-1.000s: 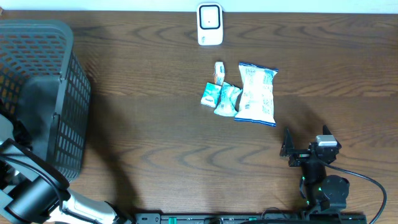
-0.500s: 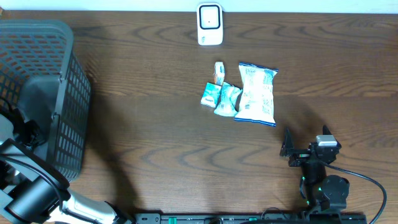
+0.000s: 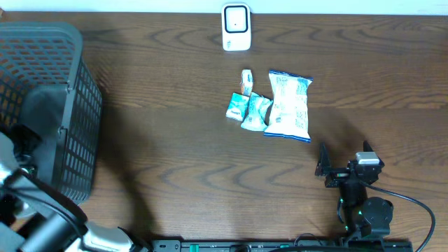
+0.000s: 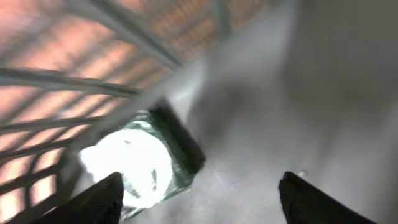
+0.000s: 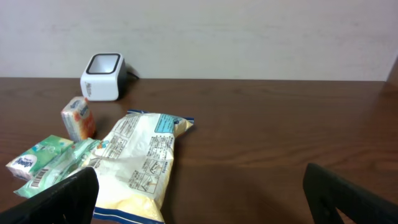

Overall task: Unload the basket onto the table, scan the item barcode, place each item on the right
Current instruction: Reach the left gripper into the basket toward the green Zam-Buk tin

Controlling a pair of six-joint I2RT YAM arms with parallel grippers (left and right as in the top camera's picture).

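The white scanner (image 3: 236,26) stands at the table's far edge, also in the right wrist view as the scanner (image 5: 102,68). A white and blue snack bag (image 3: 289,105), two teal packets (image 3: 248,109) and a small carton (image 3: 246,82) lie mid-table. My right gripper (image 5: 205,205) is open and empty, just short of the bag (image 5: 140,165). My left gripper (image 4: 199,202) is inside the grey basket (image 3: 49,105), jaws wide apart. A bright white and green item (image 4: 134,165) lies on the basket floor by the left fingertip (image 4: 99,199). That view is blurred.
The basket's mesh walls (image 4: 93,74) close in round the left gripper. The right arm's base and cable (image 3: 392,203) sit at the near right edge. Bare wood stretches between the basket and the group of items.
My left arm has shifted a little at the basket's near side. The right arm and the items on the table have not moved.
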